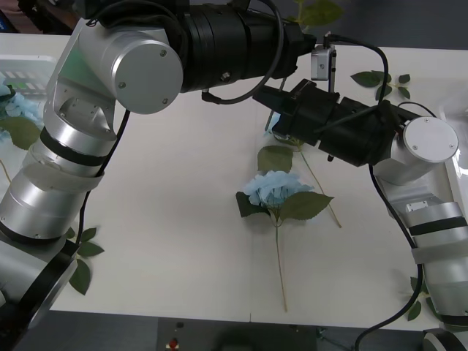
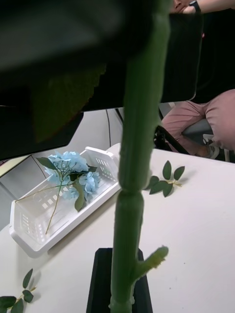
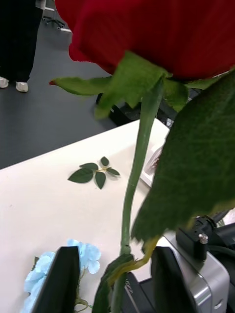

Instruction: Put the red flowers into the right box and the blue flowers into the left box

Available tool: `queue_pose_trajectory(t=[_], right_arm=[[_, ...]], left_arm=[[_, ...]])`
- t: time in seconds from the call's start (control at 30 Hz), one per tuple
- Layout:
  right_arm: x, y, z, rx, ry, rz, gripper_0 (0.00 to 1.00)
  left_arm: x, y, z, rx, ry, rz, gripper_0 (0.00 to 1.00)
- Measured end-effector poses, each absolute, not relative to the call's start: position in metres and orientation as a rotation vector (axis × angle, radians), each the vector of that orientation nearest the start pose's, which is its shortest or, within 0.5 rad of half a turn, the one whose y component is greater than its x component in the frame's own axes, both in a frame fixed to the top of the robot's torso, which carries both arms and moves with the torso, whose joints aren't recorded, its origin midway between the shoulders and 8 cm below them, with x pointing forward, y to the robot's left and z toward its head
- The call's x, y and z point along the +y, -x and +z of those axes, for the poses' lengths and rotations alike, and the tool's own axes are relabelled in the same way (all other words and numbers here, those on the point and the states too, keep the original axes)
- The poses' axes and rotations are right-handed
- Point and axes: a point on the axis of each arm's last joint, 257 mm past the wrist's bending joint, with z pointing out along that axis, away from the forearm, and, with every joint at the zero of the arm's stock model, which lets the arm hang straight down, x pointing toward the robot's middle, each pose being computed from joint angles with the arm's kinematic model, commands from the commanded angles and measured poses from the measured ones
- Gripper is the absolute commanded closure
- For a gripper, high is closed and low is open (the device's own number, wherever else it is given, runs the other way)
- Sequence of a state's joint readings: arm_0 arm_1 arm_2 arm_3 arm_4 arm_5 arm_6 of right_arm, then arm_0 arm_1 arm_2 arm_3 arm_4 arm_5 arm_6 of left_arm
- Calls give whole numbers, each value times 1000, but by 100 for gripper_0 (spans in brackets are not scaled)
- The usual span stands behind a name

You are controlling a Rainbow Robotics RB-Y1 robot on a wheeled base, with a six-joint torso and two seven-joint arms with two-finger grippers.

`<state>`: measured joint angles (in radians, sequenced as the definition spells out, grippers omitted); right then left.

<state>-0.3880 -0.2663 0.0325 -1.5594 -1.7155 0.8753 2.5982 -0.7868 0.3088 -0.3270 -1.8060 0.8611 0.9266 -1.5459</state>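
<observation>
In the front view, the left arm reaches from 9 o'clock across to 12 o'clock, and the right arm comes in from 3 o'clock. The right gripper (image 1: 272, 99) ends just below the left arm's wrist. A blue flower (image 1: 273, 188) lies on the white table (image 1: 168, 219) at the centre, with its stem pointing to 6 o'clock. The left box (image 1: 29, 69) sits at 10 o'clock with more blue blooms inside. Loose leaf sprigs (image 1: 380, 79) lie at 2 o'clock and at 8 o'clock.

In the right wrist view, the thick green stem of the red flower (image 2: 137, 161) runs from 12 to 6 o'clock. At 6 o'clock the right gripper's black fingers (image 2: 100, 281) are pressed together, and the stem runs down over the middle of them. The slotted left box lies well beyond at 9 o'clock on the table and holds two blue heads.

In the left wrist view, the red bloom sits at 12 o'clock. Its stem drops between the spread fingers of the left gripper (image 3: 115, 252), and I cannot tell whether either finger touches it. The blue flower lies at 7 o'clock.
</observation>
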Motion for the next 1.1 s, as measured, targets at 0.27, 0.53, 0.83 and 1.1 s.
queue_pose_trajectory(t=[0.27,0.53,0.83,1.1], right_arm=[[-29,-514,-75,1417,646,966,100],[-85,-526,-106,1646,593,940,100],[-283,-520,-174,2183,448,712,100],[-498,-488,-193,2453,89,369,100]], left_arm=[[-80,-517,22,1656,-729,-754,0],[-73,-510,46,1579,-730,-756,0],[45,-442,49,1673,-738,-718,0],[104,-422,-79,1840,-783,-610,0]])
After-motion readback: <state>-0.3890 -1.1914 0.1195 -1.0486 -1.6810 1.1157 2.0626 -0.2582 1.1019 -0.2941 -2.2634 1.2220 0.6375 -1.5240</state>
